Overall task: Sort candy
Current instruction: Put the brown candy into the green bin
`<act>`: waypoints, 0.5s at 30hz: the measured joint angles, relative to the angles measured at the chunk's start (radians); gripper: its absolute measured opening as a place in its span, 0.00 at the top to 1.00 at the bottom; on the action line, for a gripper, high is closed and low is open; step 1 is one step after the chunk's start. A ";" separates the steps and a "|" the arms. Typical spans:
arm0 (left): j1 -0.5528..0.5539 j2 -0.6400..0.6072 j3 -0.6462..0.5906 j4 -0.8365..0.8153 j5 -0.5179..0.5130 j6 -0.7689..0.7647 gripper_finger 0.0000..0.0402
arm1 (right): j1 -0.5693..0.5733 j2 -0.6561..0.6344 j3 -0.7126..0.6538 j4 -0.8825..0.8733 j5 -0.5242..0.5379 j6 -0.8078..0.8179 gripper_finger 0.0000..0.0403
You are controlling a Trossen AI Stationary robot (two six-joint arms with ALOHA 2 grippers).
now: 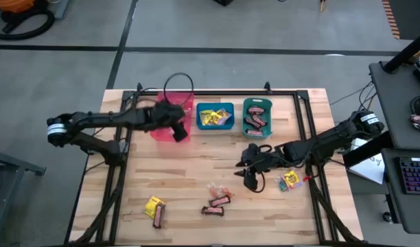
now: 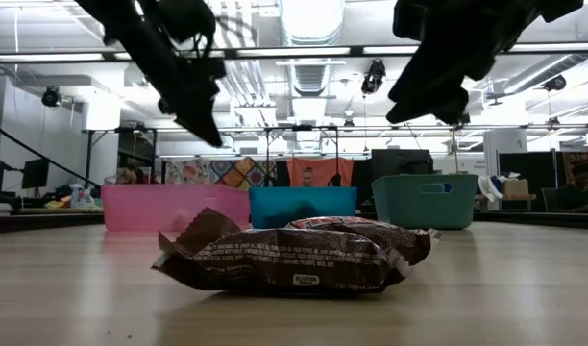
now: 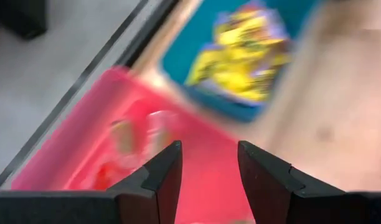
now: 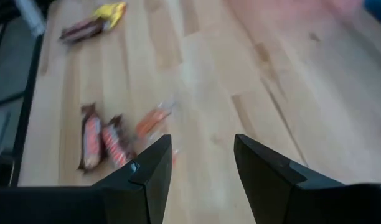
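My left gripper (image 1: 176,129) hangs open over the pink bin (image 1: 170,116), nothing between its fingers (image 3: 165,171). Clear-wrapped candy (image 3: 137,137) lies inside that bin. The blue bin (image 1: 215,116) holds yellow packets (image 3: 246,53), and the teal bin (image 1: 257,116) holds brown bars. My right gripper (image 1: 251,177) is open above the table's middle, right of the loose candy. On the boards lie two brown bars (image 4: 103,144), a pink clear-wrapped piece (image 4: 154,119), a yellow packet with a bar (image 1: 155,208) at the near left, and a yellow packet (image 1: 290,180) under the right arm.
The three bins stand in a row along the table's far side (image 2: 302,204). A black frame rail (image 1: 306,130) runs along the table's edges. Bare wood lies between the bins and the loose candy near the front edge.
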 joint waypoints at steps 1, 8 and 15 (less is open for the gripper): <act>-0.036 -0.007 0.000 0.001 0.001 -0.004 0.65 | 0.006 0.000 0.000 -0.004 -0.010 -0.019 0.59; -0.274 -0.018 0.000 0.030 0.001 -0.061 0.65 | 0.058 0.054 0.003 -0.015 -0.014 -0.177 0.59; -0.439 -0.016 0.000 0.116 -0.003 -0.095 0.65 | 0.104 0.149 0.050 -0.008 -0.005 -0.282 0.59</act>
